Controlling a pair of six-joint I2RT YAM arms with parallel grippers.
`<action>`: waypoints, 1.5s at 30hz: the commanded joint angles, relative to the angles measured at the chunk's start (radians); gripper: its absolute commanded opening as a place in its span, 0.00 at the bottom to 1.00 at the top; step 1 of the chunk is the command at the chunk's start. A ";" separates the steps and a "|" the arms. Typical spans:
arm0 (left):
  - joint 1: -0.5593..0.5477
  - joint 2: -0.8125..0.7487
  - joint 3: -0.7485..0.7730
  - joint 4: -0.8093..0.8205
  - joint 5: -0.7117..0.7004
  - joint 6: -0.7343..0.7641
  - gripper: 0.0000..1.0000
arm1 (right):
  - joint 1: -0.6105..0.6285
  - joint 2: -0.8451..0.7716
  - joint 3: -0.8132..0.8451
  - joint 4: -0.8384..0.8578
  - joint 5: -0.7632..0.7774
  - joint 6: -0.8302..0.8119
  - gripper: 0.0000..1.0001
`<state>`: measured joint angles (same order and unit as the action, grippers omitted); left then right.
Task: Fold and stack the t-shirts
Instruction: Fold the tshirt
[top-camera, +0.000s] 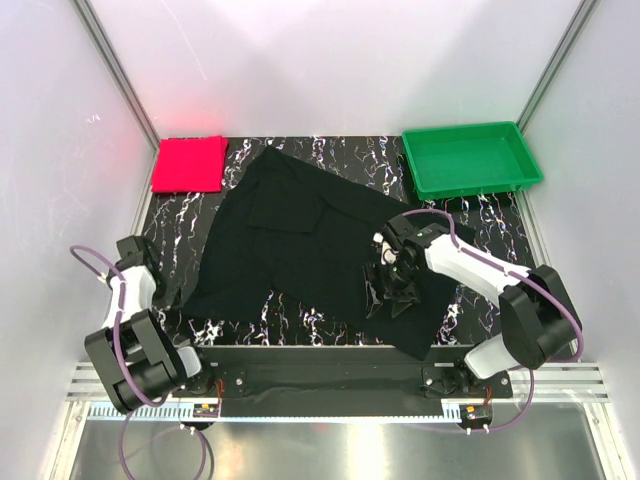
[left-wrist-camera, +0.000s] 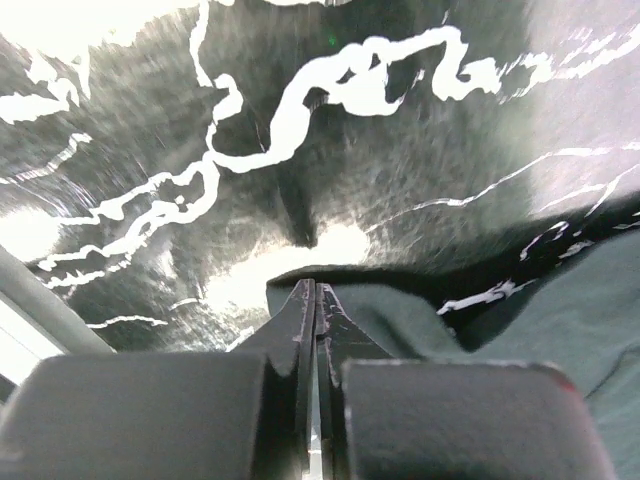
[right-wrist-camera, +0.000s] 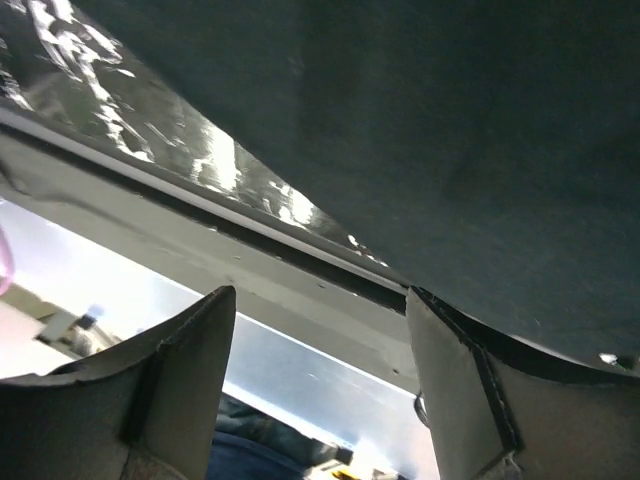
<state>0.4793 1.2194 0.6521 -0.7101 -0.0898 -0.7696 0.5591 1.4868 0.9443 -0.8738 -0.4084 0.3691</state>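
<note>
Black t-shirt (top-camera: 300, 235) lies spread and creased mid-table on the marbled top (top-camera: 185, 215); the pinkish-red t-shirt (top-camera: 188, 165) sits folded at the far left corner. Left gripper (left-wrist-camera: 313, 292) has its fingers pressed together right at the shirt's left edge, cloth between them uncertain; right gripper (right-wrist-camera: 318, 300) stands apart, low over the shirt's near right part, holding nothing. Risk: a thin left bite slips on lifting, and a one-sided pull bunches the shirt.

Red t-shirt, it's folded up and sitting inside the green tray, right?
Not quite. The red t-shirt is folded up, but it lies on the table in the back left corner, not inside the green tray, which stands apart at the back right. The top external view shows it.
</note>
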 joint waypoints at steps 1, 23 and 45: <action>0.012 -0.049 0.055 0.051 0.002 0.036 0.00 | 0.035 0.007 0.044 -0.054 0.115 -0.016 0.77; 0.009 0.060 0.037 0.159 0.469 0.291 0.59 | 0.136 0.132 0.131 -0.011 0.020 -0.009 0.88; 0.013 -0.083 -0.089 -0.025 0.145 -0.112 0.50 | 0.136 0.179 0.111 0.047 -0.121 -0.050 0.89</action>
<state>0.4866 1.1664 0.5476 -0.7197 0.1329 -0.8211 0.6868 1.6676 1.0458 -0.8467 -0.4690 0.3435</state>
